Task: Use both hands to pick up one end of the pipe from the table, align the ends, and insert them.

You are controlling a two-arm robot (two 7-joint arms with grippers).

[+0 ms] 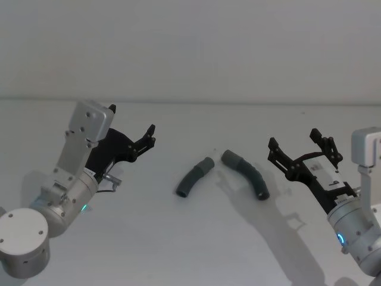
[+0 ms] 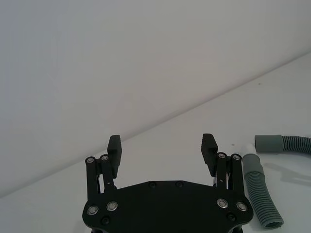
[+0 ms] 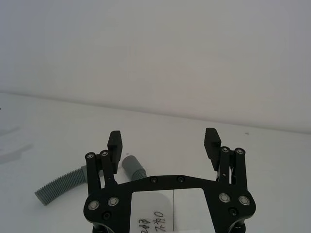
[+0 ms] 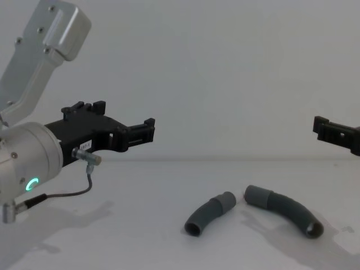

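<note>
**Both grippers open and empty, pipe pieces lying apart on the desk**

The left gripper (image 1: 131,120) has its jaws spread wide with nothing between them. It hangs above the desk (image 1: 178,244), well to the left of the shorter pipe piece (image 1: 191,179). The right gripper (image 1: 294,139) has its jaws just as wide and just as empty. It is held off the surface, well to the right of that same piece. Behind the left jaws, the silver left arm (image 4: 28,154) shows a green ring light (image 4: 34,183).

The shorter pipe piece lies flat near the middle of the desk, and neither gripper touches it. Its grey cuff (image 1: 206,162) points away from the robot and to the right, ending in a narrow white tip (image 2: 247,148). The longer pipe piece (image 1: 250,174) lies just to the right of the shorter piece, curving away from it. Its plain cuff (image 1: 229,157) faces the shorter piece's cuff, close to it, with a small gap of bare desk between the two.
</note>
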